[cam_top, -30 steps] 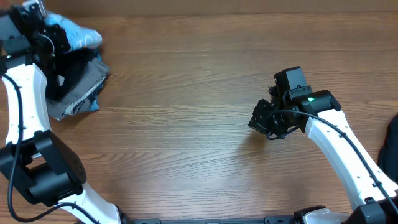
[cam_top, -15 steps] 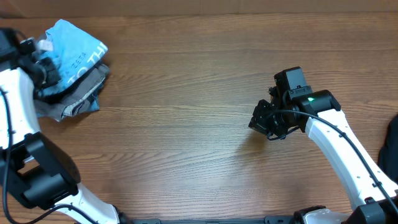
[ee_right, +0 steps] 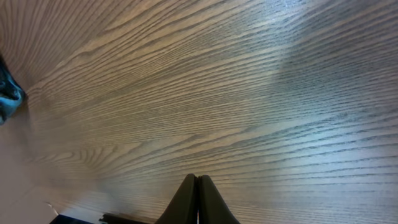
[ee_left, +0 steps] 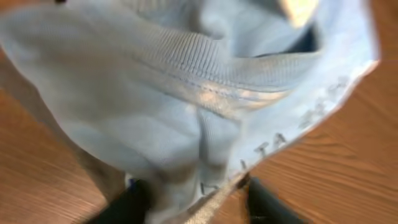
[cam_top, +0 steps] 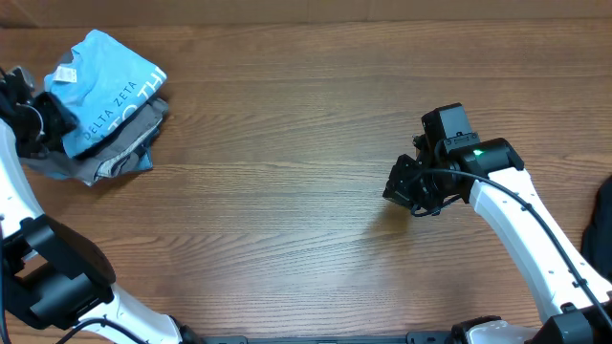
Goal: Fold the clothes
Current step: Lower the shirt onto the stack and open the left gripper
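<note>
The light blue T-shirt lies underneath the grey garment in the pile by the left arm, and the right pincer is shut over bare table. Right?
No. The overhead view shows the light blue T-shirt lying on top of the grey garment, not underneath it. The rest holds: both lie by the left arm, and the right pincer is shut over bare table.

In the upper left of the overhead frame, the T-shirt lay on top of the other garments on the table. The left gripper sat against the pile's left side. The right gripper was right of centre, and another garment lay at the right edge.
</note>
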{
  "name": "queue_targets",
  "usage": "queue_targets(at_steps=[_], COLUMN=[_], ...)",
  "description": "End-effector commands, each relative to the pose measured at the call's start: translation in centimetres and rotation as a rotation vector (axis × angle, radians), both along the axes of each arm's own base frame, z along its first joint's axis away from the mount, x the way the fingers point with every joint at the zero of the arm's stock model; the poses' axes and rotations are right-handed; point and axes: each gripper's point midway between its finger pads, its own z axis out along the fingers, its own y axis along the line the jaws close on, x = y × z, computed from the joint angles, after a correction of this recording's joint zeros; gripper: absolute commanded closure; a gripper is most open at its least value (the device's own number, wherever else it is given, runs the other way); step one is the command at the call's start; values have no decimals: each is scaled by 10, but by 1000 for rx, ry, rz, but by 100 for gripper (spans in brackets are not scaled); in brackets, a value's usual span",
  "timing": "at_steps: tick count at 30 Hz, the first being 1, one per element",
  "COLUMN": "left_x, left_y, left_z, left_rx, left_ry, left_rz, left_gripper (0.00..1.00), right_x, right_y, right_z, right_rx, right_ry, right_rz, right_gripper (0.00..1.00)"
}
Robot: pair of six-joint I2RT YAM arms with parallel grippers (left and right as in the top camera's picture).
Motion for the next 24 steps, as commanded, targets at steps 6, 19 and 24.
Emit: queue_targets(at_steps=[6,19,24], left_x=[8,64,71], left_y=[-31,-40,-14], left_z=[67,-6,-78], left_rx=[-6,313,309], left_ry=[-178,-42,86], left_rz=[-121,-334,-291], left_gripper=[96,96,96], right_x=[10,15,15], right_y=[1,2,3], right_z=[6,8,8], right_rx=[3,10,16], right_ry=[-53,-73,-64], right_rz=[9,3,-14], right_gripper=[95,95,95])
